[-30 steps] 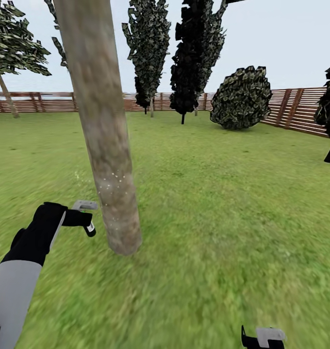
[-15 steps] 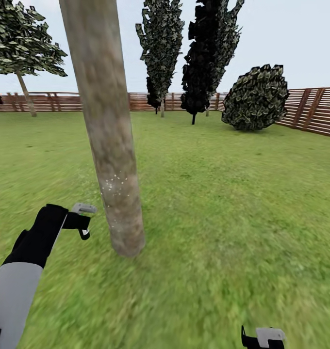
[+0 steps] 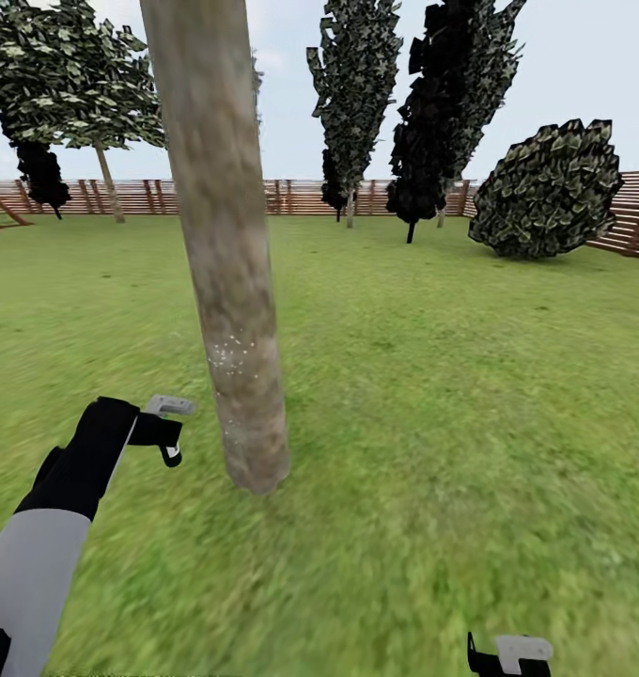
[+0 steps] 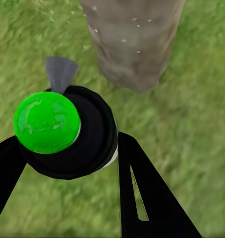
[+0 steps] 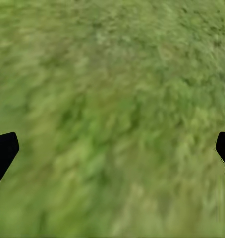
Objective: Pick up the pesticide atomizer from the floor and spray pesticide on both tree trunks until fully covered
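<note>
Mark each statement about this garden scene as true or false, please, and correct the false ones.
1. White specks sit on the lower part of the near tree trunk. True.
2. The left claw holds nothing. False: it is shut on an object with a green ball top.
3. The right claw is open over bare grass. True.
4. A brick wall rings the lawn. False: a brown slatted wooden fence does.
5. The near tree trunk lies flat on the grass. False: it stands, slightly leaning.
</note>
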You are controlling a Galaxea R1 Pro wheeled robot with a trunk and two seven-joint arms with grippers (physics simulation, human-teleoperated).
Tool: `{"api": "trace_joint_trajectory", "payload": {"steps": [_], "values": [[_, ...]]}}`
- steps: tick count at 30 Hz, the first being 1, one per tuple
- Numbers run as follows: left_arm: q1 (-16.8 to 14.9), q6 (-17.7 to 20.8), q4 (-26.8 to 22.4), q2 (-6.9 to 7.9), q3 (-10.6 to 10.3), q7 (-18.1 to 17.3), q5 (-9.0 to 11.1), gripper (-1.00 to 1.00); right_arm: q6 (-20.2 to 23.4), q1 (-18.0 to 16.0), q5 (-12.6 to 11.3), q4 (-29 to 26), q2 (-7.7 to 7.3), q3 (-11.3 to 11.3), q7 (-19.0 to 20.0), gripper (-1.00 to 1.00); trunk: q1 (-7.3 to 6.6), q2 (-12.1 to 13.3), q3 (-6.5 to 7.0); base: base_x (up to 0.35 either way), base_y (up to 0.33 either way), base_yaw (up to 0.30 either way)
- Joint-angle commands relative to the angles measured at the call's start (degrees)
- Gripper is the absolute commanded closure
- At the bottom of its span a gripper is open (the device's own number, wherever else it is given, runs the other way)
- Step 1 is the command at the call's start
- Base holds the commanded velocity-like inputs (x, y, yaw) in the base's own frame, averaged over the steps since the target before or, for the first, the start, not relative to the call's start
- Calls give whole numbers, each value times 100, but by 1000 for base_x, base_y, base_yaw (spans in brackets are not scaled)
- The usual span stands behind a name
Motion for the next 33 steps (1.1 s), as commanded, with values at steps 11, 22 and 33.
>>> {"api": "trace_joint_trajectory", "payload": {"steps": [11,22,33], "values": [[62,13,45,7,2,-29,-85,100,-12,-5,67,9,-18,-27,-34,-100,-1,-3,-6,0,-277,5],[580,-11,60,-208,13,-15,-100,100,-12,-5,67,9,-11,-27,-34,-100,-1,-3,-6,76,-277,0],[949,-78,284,263,58,14,-103,100,-12,-5,67,9,-9,-27,-34,-100,-1,-3,-6,18,-271,0]]}}
